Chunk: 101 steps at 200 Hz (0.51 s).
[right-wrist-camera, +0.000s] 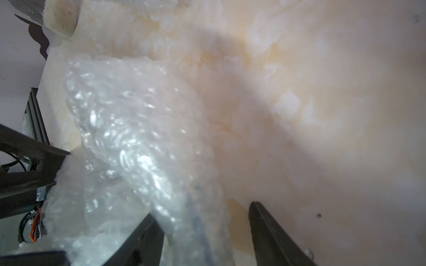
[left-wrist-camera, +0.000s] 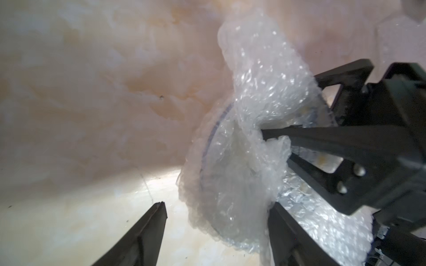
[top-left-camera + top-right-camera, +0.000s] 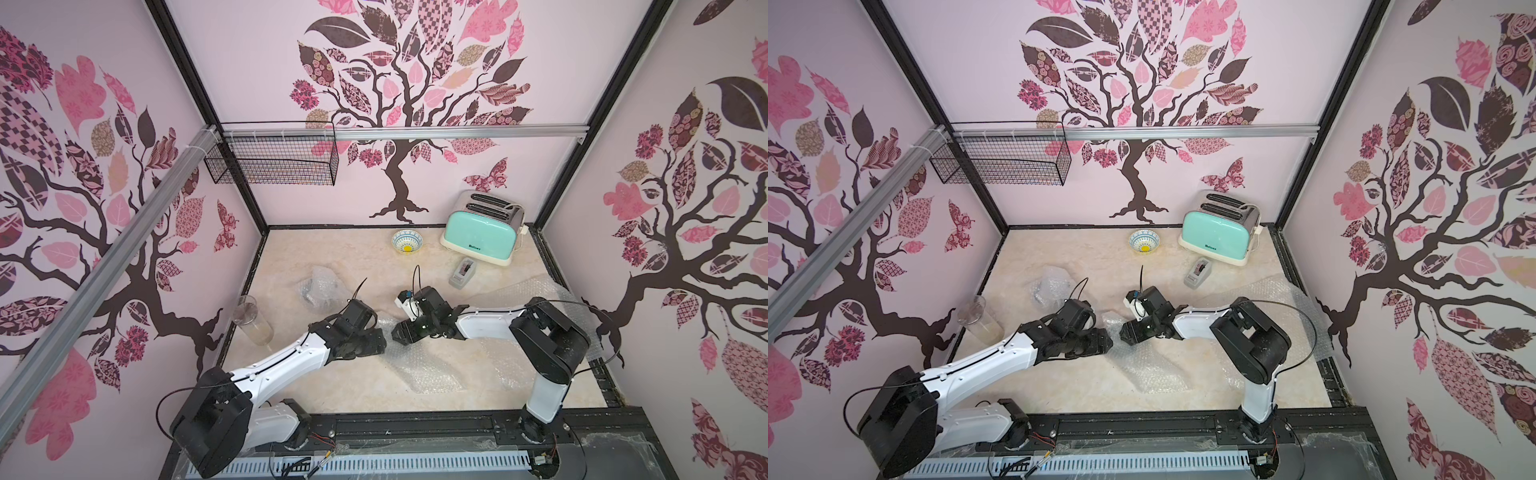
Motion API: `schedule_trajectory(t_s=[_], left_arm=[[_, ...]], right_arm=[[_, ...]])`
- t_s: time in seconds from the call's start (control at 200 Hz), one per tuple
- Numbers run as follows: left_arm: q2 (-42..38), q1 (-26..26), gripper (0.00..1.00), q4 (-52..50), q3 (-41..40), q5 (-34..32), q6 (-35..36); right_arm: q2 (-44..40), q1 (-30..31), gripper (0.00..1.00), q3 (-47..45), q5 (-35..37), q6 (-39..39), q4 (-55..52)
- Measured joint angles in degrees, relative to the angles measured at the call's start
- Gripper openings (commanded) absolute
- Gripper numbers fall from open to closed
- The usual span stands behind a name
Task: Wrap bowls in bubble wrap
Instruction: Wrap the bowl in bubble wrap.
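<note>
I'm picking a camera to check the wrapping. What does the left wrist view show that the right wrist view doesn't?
Left wrist only: a round item's rim as a long blue arc under the bubble wrap, with a finger of the right claw tucked inside it. Right wrist only: the drinking glass and a black frame rail. Both: that crumpled wrap on the marbled tabletop.
</note>
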Motion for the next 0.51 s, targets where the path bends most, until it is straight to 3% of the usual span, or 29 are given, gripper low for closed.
schedule_trajectory(t_s=[0.18,0.355,0.505], left_arm=[[-2.6,-0.2,0.78,-1.4,-0.5,-1.4,-1.2],[0.7,-0.2,0.74,2.6,-3.4,0.9,-3.2],[1.2,0.0,0.57,5.9,-4.6,2.1,-4.5]], right_arm=[[0.1,0.0,0.62,0.1,0.0,0.0,0.0],[0.1,0.0,0.62,0.1,0.0,0.0,0.0],[0.1,0.0,0.63,0.1,0.0,0.0,0.0]])
